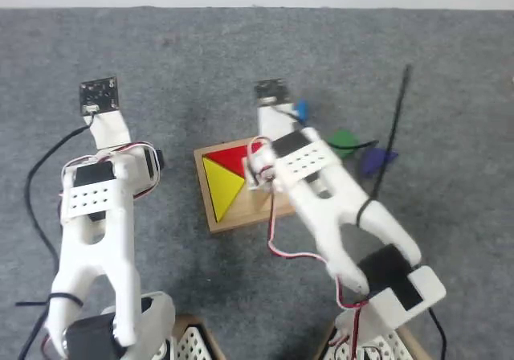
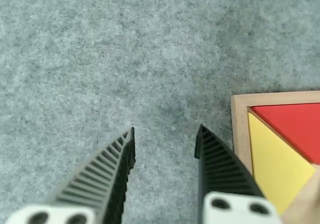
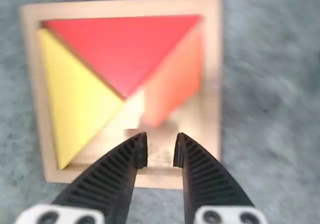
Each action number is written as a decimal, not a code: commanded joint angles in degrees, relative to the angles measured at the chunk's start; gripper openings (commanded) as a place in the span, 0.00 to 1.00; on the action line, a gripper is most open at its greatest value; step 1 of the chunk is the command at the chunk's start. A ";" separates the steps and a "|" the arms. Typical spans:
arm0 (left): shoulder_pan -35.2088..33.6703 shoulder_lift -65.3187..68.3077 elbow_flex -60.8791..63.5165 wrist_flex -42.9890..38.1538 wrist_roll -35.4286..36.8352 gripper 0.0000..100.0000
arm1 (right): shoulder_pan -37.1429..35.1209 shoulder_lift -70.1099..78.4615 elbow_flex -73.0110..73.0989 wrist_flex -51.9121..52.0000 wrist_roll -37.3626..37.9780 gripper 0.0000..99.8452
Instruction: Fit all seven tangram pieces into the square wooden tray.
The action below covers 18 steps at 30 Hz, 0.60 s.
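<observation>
Tray (image 3: 125,6) holds three pieces (image 3: 125,49), seemingly three outside; left gripper (image 2: 166,130), right gripper (image 3: 160,136) parted, empty.

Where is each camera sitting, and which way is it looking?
High view: above the table, looking down on the left arm, right arm, tray and loose pieces on the grey mat.
Left wrist view: on the left arm's wrist, looking down at mat and a tray corner; its open left gripper shows.
Right wrist view: on the right arm's wrist, looking down into the tray; its open right gripper shows.
Shared: all three show the tray's red triangle and yellow triangle.
</observation>
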 commanded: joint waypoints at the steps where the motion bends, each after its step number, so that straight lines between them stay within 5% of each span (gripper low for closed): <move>1: 0.09 -0.53 -0.31 -0.26 0.18 0.20 | -4.53 1.80 -4.22 -1.80 3.96 0.09; 9: 0.18 -0.53 -0.31 -0.26 0.18 0.20 | -4.88 7.43 -10.55 2.33 3.43 0.09; 18: 0.18 -0.53 -0.31 -0.26 0.18 0.20 | -3.38 -2.33 -3.69 5.76 3.16 0.09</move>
